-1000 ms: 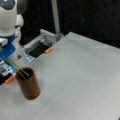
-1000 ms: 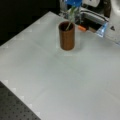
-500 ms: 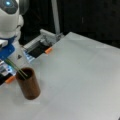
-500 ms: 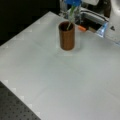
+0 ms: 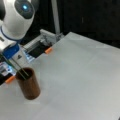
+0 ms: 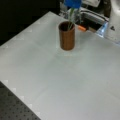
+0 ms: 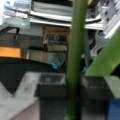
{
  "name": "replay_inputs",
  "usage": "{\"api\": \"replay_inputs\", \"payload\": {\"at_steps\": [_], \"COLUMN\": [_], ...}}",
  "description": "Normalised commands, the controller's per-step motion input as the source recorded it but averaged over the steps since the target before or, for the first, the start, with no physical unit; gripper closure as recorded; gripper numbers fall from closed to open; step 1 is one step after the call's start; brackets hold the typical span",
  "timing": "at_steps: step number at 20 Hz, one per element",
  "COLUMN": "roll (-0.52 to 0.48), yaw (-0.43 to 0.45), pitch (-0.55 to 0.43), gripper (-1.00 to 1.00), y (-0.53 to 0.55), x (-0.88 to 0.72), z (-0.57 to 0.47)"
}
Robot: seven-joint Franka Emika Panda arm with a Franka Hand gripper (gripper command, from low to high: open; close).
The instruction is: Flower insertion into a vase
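Vase (image 5: 28,86) stands on grey table (image 5: 82,80); dark room behind.

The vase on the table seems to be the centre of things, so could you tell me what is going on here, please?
A single robot arm is putting a flower into the brown vase. Its claw is shut on the green stem, as the wrist view shows, and hangs just above the vase. In both front views the lower end of the stem already reaches down inside the vase's mouth. The vase stands upright on the pale table, near the edge where the arm is.
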Motion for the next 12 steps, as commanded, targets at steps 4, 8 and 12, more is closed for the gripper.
{"api": "replay_inputs", "payload": {"at_steps": [4,8,12], "roll": [-0.106,-0.135,-0.145], "yaw": [-0.139,-0.124,-0.089], "pitch": [0.36,0.394,0.322], "gripper": [1.0,1.0,1.0], "y": [-0.05,-0.05,-0.02], "x": [0.28,0.27,0.29], "z": [0.05,0.06,0.03]}}
